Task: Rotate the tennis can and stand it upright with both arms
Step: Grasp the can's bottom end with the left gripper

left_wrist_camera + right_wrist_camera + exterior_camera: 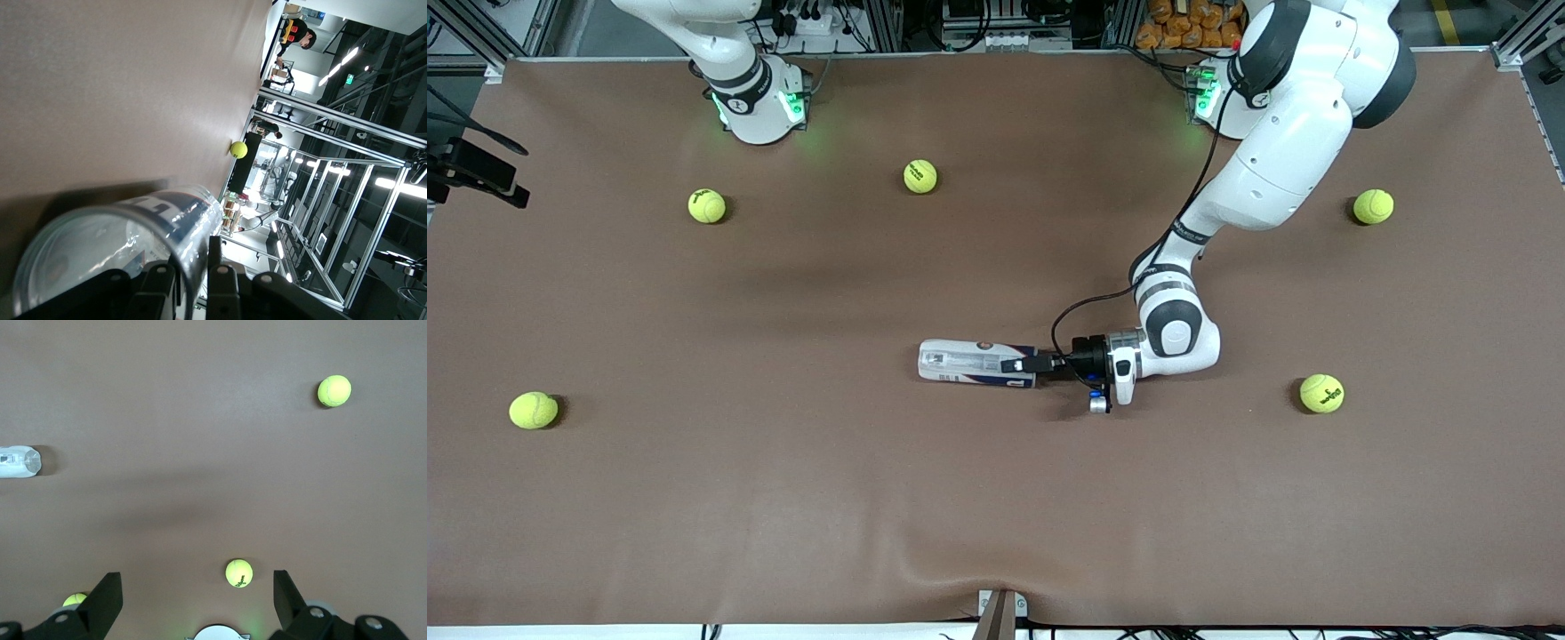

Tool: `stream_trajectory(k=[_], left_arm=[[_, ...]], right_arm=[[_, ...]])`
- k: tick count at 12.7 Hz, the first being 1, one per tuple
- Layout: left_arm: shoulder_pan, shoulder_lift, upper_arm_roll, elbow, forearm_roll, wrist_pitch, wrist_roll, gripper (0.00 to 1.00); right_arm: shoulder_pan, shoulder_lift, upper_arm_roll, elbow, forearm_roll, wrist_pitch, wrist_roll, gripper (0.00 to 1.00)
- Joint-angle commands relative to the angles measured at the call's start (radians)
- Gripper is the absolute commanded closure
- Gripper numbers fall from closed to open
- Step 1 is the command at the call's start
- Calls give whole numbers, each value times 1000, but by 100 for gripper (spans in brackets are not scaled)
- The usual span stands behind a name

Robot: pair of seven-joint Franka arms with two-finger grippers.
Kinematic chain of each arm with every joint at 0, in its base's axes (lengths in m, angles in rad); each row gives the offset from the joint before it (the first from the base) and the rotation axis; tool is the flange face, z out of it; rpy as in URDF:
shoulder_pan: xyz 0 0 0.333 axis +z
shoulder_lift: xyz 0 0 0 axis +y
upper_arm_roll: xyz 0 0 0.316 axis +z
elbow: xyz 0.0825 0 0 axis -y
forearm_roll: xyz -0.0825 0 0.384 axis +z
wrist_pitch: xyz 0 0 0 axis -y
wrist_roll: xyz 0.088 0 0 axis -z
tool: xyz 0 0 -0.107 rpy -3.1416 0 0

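Observation:
The tennis can (969, 363) lies on its side on the brown table mat, near the middle. It is clear and white with a navy and red label. My left gripper (1024, 364) is low at the can's end toward the left arm's end of the table. It is closing on the can's wall at the open mouth, one finger inside and one outside. The left wrist view shows the can (127, 233) with its rim between my left gripper's (193, 267) fingers. My right gripper (195, 587) is open and empty, high over the table near the right arm's base (751, 98). The can's other end shows in the right wrist view (19, 462).
Several yellow-green tennis balls lie scattered on the mat: two toward the arms' bases (920, 176) (707, 205), one at the right arm's end (534, 410), two at the left arm's end (1373, 206) (1321, 393). The table's near edge (996, 618) carries a small bracket.

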Motion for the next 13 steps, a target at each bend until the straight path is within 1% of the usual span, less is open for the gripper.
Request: stream_trajectory(k=[1, 7, 10, 13], left_arm=[[-2, -1, 5, 15, -27, 12, 26, 100], [19, -21, 5, 13, -25, 8, 24, 100], [47, -60, -6, 7, -26, -2, 6, 100], [68, -105, -6, 6, -22, -26, -56, 100]], right_arm=[[-8, -9, 7, 5, -14, -4, 15, 0], [-12, -8, 6, 5, -9, -5, 18, 0], [-22, -8, 7, 5, -1, -4, 16, 0], [-22, -8, 7, 5, 0, -4, 16, 0]])
